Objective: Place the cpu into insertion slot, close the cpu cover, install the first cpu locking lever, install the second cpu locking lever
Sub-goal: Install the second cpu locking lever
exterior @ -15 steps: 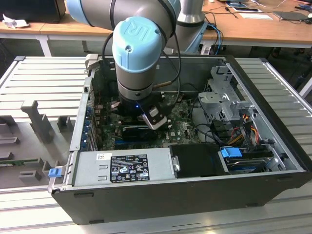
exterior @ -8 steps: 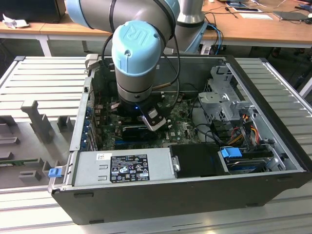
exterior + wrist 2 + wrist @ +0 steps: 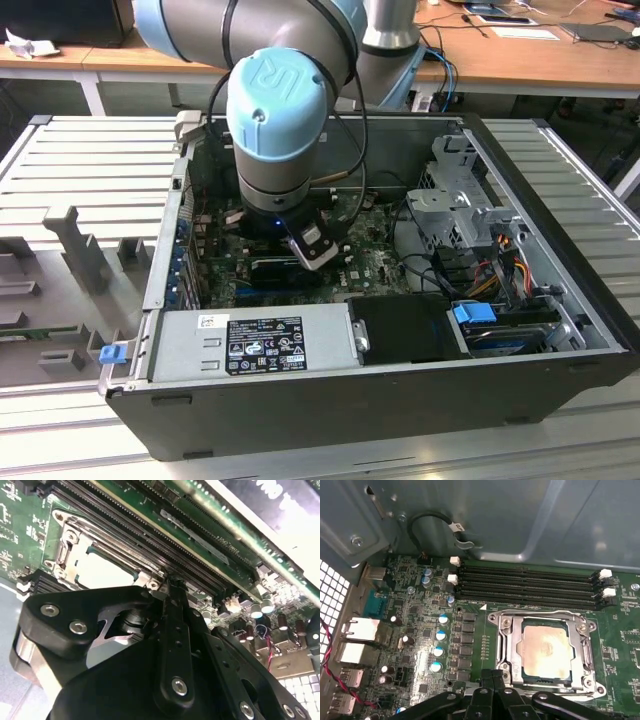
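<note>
One cpu [image 3: 545, 647] lies in the one slot [image 3: 512, 652], with the single cover [image 3: 542, 617] shut flat around it, just ahead of the gripper [image 3: 492, 676], whose fingers [image 3: 487, 682] are pressed together on nothing at the cover's near edge. Four long black memory slots [image 3: 525, 582] run side by side just beyond the socket on the green board [image 3: 420, 630], several silver-topped capacitors [image 3: 437, 652] stand off to one side, and a black cable [image 3: 427, 517] loops against the grey case wall [image 3: 520, 515] farther on. In the exterior view the arm [image 3: 275, 110] reaches down into the open case [image 3: 400, 390] and hides the socket, with one grey power supply [image 3: 255, 345] along the near edge.
</note>
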`<state>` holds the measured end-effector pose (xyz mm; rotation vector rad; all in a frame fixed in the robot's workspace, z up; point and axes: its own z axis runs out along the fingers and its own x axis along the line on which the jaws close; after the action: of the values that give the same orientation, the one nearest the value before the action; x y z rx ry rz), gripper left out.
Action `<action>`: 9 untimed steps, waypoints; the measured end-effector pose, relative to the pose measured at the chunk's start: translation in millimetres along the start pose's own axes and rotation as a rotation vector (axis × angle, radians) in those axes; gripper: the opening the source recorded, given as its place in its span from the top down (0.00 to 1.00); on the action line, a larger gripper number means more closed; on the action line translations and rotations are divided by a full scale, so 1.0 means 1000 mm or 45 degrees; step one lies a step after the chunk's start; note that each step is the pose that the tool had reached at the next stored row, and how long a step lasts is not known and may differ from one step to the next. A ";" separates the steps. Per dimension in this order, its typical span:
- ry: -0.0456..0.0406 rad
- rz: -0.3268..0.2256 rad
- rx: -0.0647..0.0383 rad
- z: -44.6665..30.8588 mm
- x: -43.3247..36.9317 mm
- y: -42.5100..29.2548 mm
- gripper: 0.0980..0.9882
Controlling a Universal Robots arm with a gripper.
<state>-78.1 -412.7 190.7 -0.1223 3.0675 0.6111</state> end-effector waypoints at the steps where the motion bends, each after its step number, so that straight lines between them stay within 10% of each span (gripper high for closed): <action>1: 0.000 0.000 0.000 0.0002 0.0007 0.0000 0.99; 9: 0.000 0.000 0.000 -0.0117 0.0011 0.0051 0.99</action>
<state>-79.6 -412.6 203.4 -0.1225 3.0672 0.6114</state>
